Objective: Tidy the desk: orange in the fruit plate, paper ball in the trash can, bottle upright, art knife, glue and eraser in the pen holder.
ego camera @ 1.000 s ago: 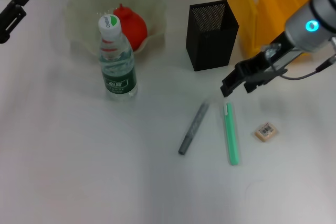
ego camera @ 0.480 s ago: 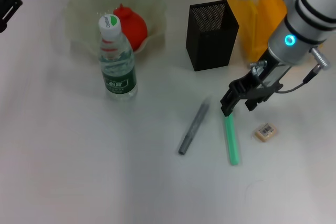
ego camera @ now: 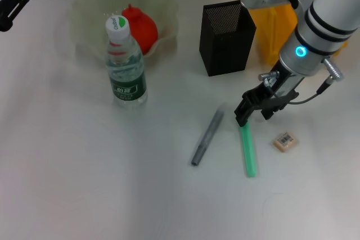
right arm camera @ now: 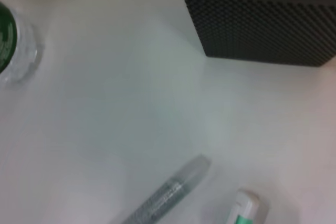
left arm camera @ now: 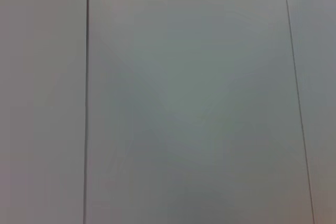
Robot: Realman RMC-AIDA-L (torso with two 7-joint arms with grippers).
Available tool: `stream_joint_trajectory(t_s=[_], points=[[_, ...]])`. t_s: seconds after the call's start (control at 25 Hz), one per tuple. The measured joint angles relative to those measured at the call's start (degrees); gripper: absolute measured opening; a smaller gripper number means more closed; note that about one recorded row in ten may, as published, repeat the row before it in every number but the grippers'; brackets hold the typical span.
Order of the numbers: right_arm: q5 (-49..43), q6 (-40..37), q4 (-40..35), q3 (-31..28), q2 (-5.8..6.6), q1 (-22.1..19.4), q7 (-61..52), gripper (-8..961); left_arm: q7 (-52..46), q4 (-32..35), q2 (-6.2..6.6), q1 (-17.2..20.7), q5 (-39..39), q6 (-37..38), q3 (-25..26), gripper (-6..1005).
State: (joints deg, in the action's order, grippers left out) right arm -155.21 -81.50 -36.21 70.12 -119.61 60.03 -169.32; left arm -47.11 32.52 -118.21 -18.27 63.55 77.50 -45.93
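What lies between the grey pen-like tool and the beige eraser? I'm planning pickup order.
In the head view, the green stick lies between the grey pen-like tool and the beige eraser, with the right gripper over its far end.

Bottle (ego camera: 127, 63) cap: green lettering, too small to read. Its dark green label: white characters, illegible. Eraser (ego camera: 285, 141), near right: white barcode sticker (bars visible, digits unreadable). No other text or signs legible anywhere.

White desk (ego camera: 84, 184) holds the bottle (ego camera: 126, 66) standing upright, fruit plate (ego camera: 90, 4) behind it, black pen holder (ego camera: 226, 37), yellow trash can (ego camera: 270, 21) at the back right, plus a grey pen-like stick (ego camera: 206, 137), green stick (ego camera: 247, 150) and the eraser (ego camera: 285, 141) lying flat
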Motion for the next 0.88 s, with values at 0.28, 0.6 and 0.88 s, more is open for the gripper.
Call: stream_joint_trajectory(t_s=[0.28, 0.6, 0.88], points=[[0.35, 2.55, 3.73, 1.42, -0.27, 2.54, 0.0, 586, 0.43, -0.35, -0.01, -0.09, 0.0, -0.56, -0.13, 619], [0.36, 4.3, 6.67, 1.42, -0.27, 4.84, 0.0, 568, 1.21, -0.44, 0.0, -0.1, 0.0, -1.27, -0.08, 619], [0.36, 5.14, 9.24, 1.42, -0.27, 6.19, 0.0, 552, 1.93, -0.45, -0.04, -0.11, 0.0, -1.92, -0.23, 618]])
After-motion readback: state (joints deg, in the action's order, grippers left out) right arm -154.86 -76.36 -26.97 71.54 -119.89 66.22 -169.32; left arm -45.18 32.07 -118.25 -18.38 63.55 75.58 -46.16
